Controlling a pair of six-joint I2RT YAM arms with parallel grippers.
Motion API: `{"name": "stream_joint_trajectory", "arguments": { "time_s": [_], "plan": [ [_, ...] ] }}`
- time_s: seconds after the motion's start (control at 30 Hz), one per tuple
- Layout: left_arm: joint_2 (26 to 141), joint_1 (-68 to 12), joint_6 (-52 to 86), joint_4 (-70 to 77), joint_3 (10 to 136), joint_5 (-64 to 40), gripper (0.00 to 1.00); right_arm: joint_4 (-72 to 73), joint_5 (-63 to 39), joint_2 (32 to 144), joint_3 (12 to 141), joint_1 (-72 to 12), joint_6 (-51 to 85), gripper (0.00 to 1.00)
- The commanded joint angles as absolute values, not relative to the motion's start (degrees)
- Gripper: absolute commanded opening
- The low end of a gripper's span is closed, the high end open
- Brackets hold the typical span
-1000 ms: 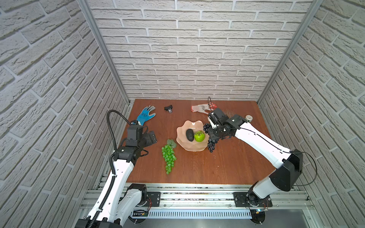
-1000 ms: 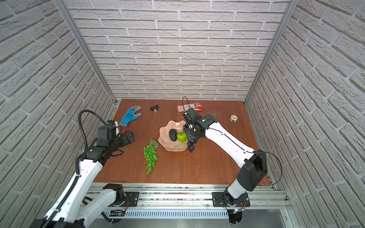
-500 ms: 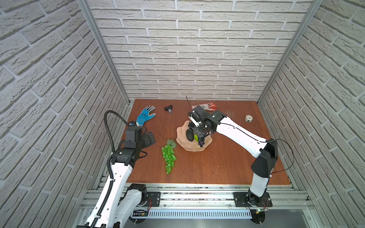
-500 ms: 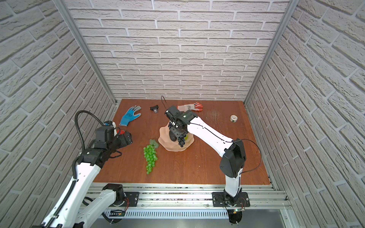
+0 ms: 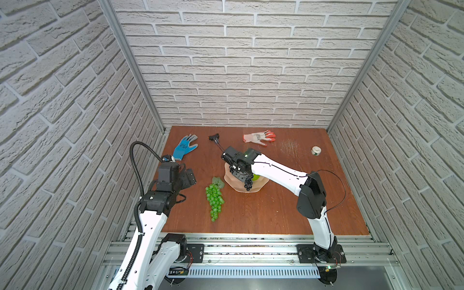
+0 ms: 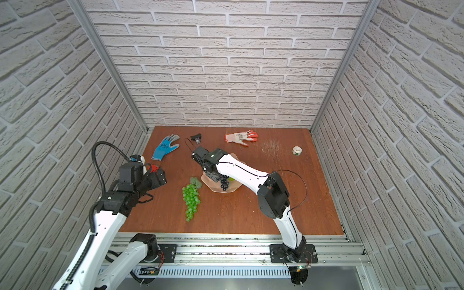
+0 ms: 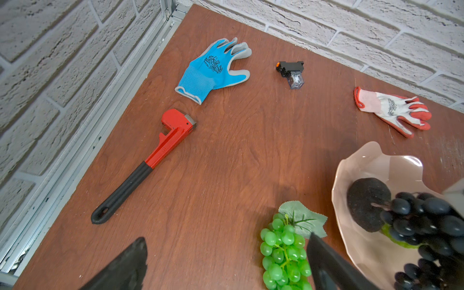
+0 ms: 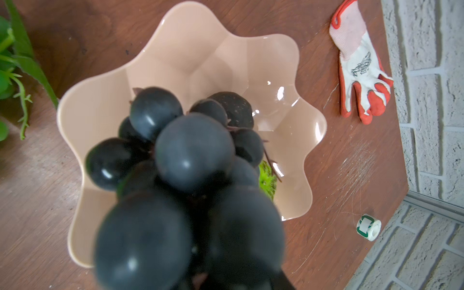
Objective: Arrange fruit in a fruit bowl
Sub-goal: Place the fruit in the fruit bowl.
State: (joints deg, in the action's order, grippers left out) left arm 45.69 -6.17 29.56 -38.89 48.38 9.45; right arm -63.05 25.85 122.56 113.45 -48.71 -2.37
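Nearest the front rail, the left end effector [image 7: 226, 239] is hovering over the brown wooden tabletop [image 5: 251, 216] w/ jaws spread wide, gripping nothing. Just beyond it, the translucent green grape bunch [image 5: 214, 198] is lying flat on the wood. Its leaf [image 5: 218, 182] is pointing toward the bowl and sitting v. close to the rim; can't tell if it's touching.

Mid-table, the right end effector [image 5: 242, 175] is clamping tight on the top of the dark blue-black grape bunch [image 5: 248, 185], which is dangling into the wide pale peach-pink bowl [image 5: 232, 182] w/ wavy rim. Inside, the dark bumpy oval avocado-like piece [image 7: 364, 203] is sitting beside the bright green round fruit [image 8: 268, 180], the latter mostly hiding under the grapes.

Off by the left edge, a red pipe wrench [image 7: 155, 158] w/ black handle is lying flat.

Along the back, L to R, are lying a blue-and-grey work glove [image 5: 185, 147], a small black part [image 5: 214, 137] w/ clear block and a white-and-orange work glove [image 5: 259, 137]. A small white tape roll [image 5: 316, 150] is resting further right.
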Motion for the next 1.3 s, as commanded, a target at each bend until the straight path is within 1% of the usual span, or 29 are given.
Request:
{"name": "stream_joint_trajectory", "arguments": {
  "time_s": [0.0,0.23,0.4,0.6,0.73,0.83,1.07,1.27],
  "plan": [
    [44.8,-5.8,28.9,-39.5,49.5,10.9,0.98,-65.5,27.8,123.2,116.4,-49.2,-1.9,0.34],
    [44.3,-5.8,28.9,-39.7,49.1,11.2,0.98,-67.9,28.0,126.8,119.2,-49.4,-3.0,0.35],
    [44.1,-5.7,29.1,-39.7,48.8,11.2,0.98,-68.8,27.5,128.5,120.4,-49.5,-3.5,0.40],
    [44.1,-5.7,29.3,-39.7,48.7,11.2,0.98,-69.9,24.7,130.6,122.7,-49.5,-2.7,0.43],
    [43.9,-5.6,29.0,-39.9,48.6,11.3,0.98,-71.0,23.8,132.2,124.4,-49.5,-2.0,0.51],
    [43.9,-5.6,29.0,-39.9,48.5,11.3,0.98,-71.2,23.9,132.6,124.6,-49.5,-2.0,0.53],
    [44.0,-5.6,29.1,-39.6,48.5,11.3,0.98,-71.9,24.3,131.5,125.6,-49.5,-1.6,0.69],
    [44.2,-5.6,29.2,-39.5,48.5,11.1,0.98,-73.2,22.9,128.8,125.7,-49.5,-1.4,0.72]
  ]
}}
